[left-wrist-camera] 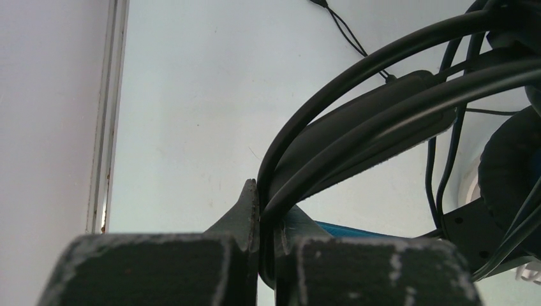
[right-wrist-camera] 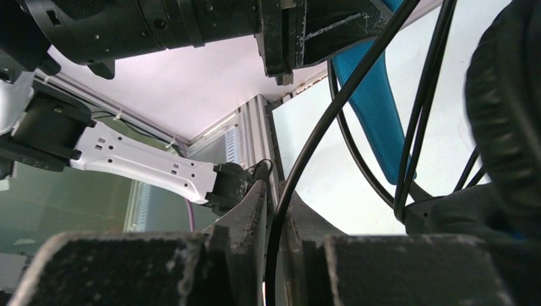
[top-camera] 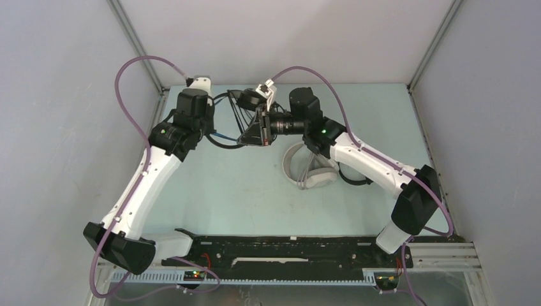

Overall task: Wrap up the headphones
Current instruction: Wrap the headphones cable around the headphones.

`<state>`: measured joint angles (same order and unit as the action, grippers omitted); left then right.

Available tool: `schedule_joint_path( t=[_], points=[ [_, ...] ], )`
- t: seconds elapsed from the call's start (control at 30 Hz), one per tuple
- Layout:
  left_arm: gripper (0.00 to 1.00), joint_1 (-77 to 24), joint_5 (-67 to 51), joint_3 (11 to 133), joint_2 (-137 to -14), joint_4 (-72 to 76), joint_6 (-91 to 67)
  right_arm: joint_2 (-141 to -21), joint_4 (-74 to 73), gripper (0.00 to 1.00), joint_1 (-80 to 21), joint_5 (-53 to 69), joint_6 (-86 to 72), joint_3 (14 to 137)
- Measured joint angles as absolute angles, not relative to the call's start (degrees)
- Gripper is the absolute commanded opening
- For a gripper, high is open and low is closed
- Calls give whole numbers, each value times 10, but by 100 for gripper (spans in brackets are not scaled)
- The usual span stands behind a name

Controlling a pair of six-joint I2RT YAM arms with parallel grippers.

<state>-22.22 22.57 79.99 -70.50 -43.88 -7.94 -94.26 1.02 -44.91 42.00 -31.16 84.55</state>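
The black headphones with the blue headband (top-camera: 247,101) are held up at the back of the table between both grippers. My left gripper (top-camera: 220,122) is shut on the black hoops of the headband (left-wrist-camera: 357,115); the jaws (left-wrist-camera: 268,210) clamp them, and an ear cup (left-wrist-camera: 510,172) hangs to the right. My right gripper (top-camera: 255,129) is shut on the thin black cable (right-wrist-camera: 306,146), which runs up from between the jaws (right-wrist-camera: 275,204). The blue strap (right-wrist-camera: 373,102) and an ear cup (right-wrist-camera: 504,108) show close by. The white-grey headphones (top-camera: 312,173) lie on the table under the right arm. The smaller all-black headphones are mostly hidden.
The black headband of the smaller headphones shows beside the right forearm. Grey walls with metal corner posts (top-camera: 137,44) close in the table on three sides. A black rail (top-camera: 287,248) runs along the near edge between the arm bases.
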Motion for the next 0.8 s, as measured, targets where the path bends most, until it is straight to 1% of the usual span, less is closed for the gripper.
schedule_joint_path(
  t=[0.13, 0.37, 0.63, 0.8],
  points=[
    [0, -211, 226, 800, -705, -439, -93, -942, 4, 15, -465, 399, -287, 846],
    [0, -191, 205, 800, -705, -439, -120, -947, -35, 19, -487, 378, -248, 861],
    [0, -173, 183, 807, -705, -438, -146, -948, -57, 18, -490, 334, -198, 853],
    [0, -171, 182, 810, -700, -438, -151, -948, -61, 21, -491, 320, -165, 836]
  ],
)
